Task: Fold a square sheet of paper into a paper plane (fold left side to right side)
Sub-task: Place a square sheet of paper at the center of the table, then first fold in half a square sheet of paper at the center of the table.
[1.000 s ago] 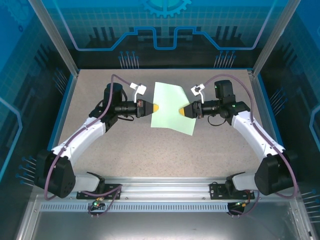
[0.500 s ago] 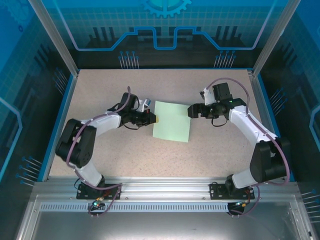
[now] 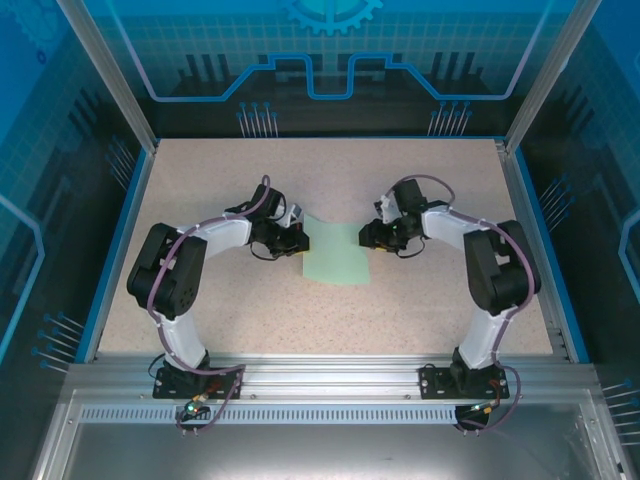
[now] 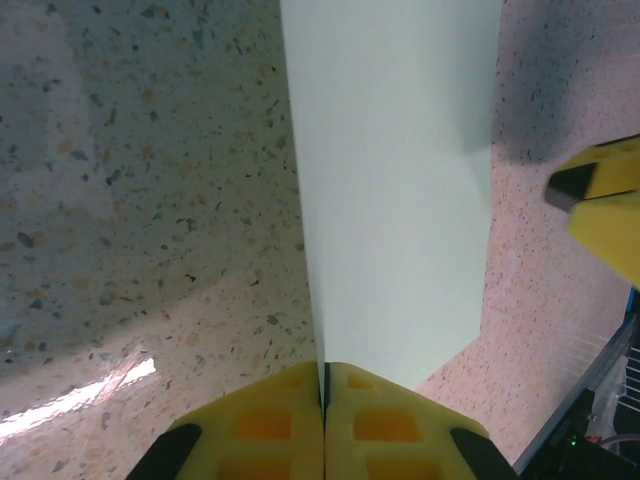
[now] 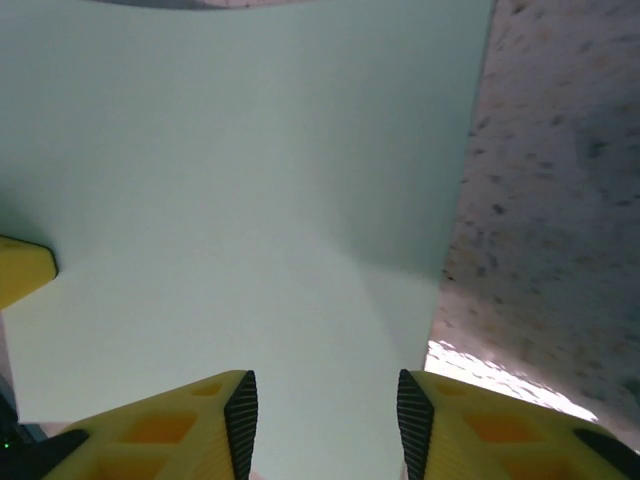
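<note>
My left tool point(image 4: 324, 395) pinches the thin, floppy paper point(image 4: 395, 190) at its edge; my right tool point(image 5: 322, 405) is spread. I think edges are best to hold.

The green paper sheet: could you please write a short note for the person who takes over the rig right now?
Left gripper: shut on the left edge of the paper.
Right gripper: open, jaws apart above the paper's right edge, no grip.
Paper: mid-table, between both grippers.
Done: left edge pinched.
Left: carry that edge over to the right side and press the crease; no fold visible yet.
</note>
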{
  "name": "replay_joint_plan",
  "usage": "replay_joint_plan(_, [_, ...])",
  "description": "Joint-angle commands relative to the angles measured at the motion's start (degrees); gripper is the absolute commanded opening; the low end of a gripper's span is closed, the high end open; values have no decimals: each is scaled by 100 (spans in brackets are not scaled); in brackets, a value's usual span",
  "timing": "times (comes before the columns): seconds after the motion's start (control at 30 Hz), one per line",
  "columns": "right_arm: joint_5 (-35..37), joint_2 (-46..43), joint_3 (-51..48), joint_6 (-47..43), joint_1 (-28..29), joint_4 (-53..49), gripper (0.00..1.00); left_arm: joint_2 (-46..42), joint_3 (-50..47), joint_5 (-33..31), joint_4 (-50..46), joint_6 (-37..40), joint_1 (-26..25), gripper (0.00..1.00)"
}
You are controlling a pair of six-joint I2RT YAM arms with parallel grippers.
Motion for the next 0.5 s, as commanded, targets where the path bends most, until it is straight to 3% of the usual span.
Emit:
replay_joint_plan(0.0, [-162, 253, 357, 161, 179, 166, 43, -67, 244, -93, -382, 188, -79, 7])
replay_joint_plan(0.2, [191, 583, 435, 127, 256, -73, 42, 25, 469, -41, -467, 194, -194, 14])
replay_joint_plan(0.47, [362, 654, 123, 121, 258, -74, 43, 213, 826, 317, -160, -106, -553, 50])
